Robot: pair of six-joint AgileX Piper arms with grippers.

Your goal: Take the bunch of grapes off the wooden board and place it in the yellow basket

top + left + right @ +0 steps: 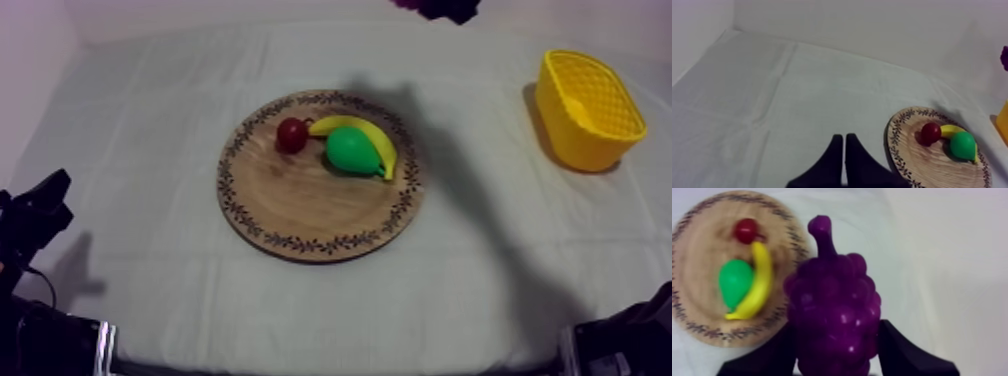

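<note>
Grey-white cloth (772,90) over the table (130,140), creased, with fold lines running away ahead of the left gripper (843,136) and off to its left. Plain pale back wall (872,25) well ahead of that gripper, meeting the far table edge. Second pale side wall (694,35) to the gripper's left, joining the back wall in a corner. Soft even light, faint lilac cast. Broad blurred shadow (470,200) on the cloth to the gripper's right.
</note>
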